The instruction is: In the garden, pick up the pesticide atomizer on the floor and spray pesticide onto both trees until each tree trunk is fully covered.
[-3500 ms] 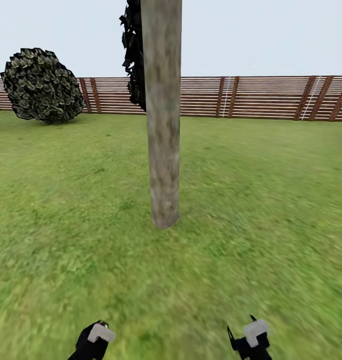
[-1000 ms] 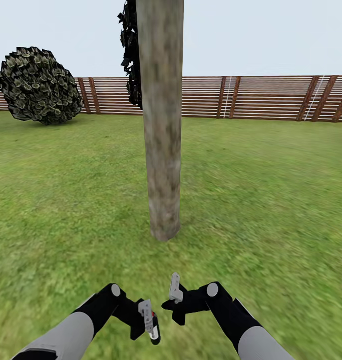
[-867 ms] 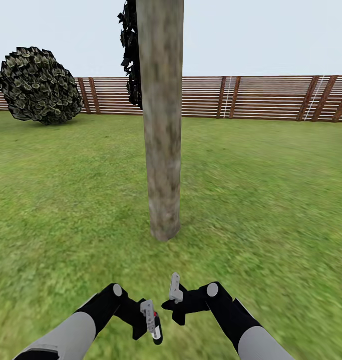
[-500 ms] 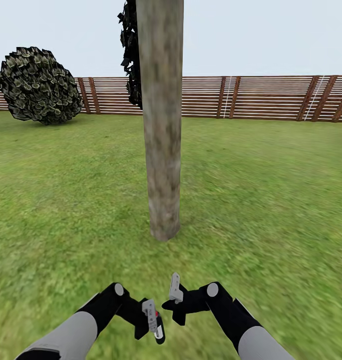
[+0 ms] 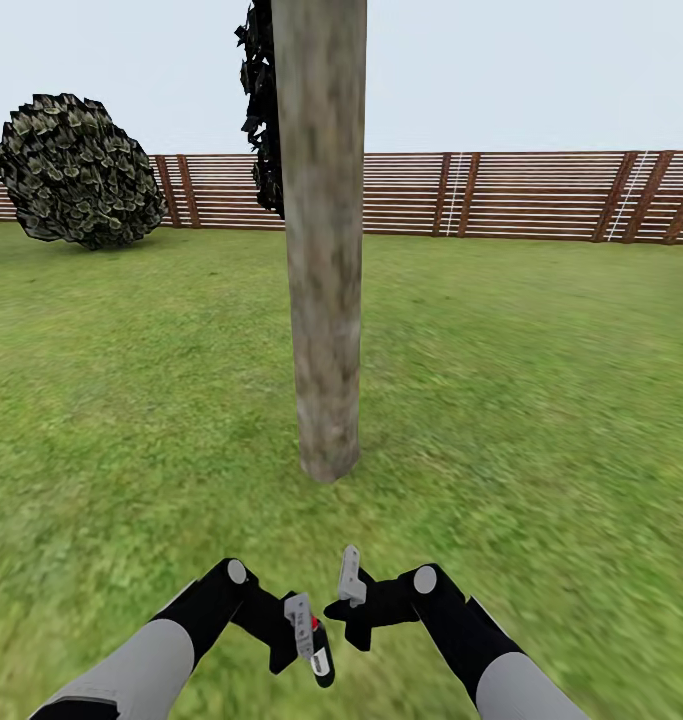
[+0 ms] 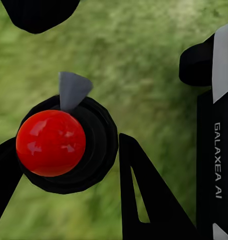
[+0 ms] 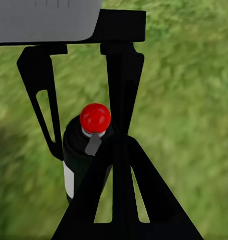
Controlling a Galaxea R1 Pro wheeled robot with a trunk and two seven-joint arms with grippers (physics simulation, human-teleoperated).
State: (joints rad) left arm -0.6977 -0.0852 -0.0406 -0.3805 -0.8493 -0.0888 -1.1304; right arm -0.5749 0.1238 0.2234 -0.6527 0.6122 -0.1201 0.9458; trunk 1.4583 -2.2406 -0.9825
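Left gripper clamps the atomizer (red-capped); right gripper empty.

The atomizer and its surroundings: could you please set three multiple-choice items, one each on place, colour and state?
1. Where does the tree trunk stand?
A. ahead of both arms
B. behind the fence
C. beside the bush

2. What colour is the atomizer's cap?
A. blue
B. red
C. yellow

3. What is the left pincer doing?
A. hanging open
B. gripping the trunk
C. shut on the atomizer

Answers: 1 A, it rises centrally on the grass; 2 B, a red ball tops the black bottle; 3 C, its fingers flank the bottle.
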